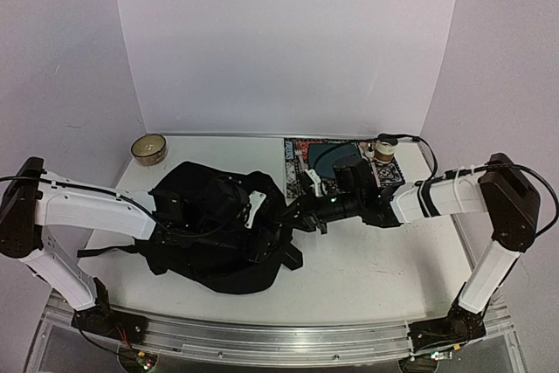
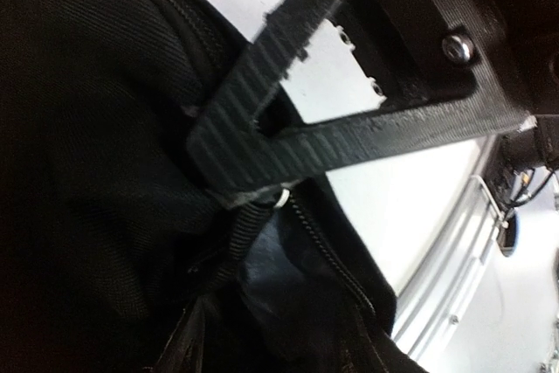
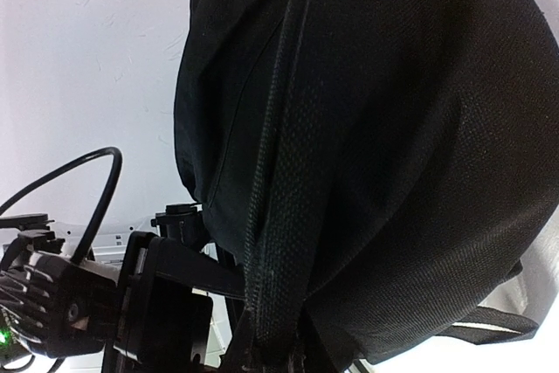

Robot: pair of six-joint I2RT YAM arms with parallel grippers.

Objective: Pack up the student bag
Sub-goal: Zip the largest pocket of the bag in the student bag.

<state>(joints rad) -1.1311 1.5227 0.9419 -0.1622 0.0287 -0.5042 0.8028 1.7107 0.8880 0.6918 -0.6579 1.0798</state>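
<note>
The student bag (image 1: 210,229), limp black fabric likely to sag wherever lifted, slumps on the desk (image 1: 367,277) between both claws. The right claw (image 1: 297,211) is pinched onto its webbing seam (image 3: 271,216), probably the firmest hold. The left claw (image 1: 253,216) presses fabric beside the zipper (image 2: 336,255), and its spread cannot be told.

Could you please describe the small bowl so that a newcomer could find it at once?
On the white table, look to the far left corner. There, just behind the big black backpack, stands the bowl. It alone is small, round and tan with a dark inside; what lies beside it is black fabric.
</note>
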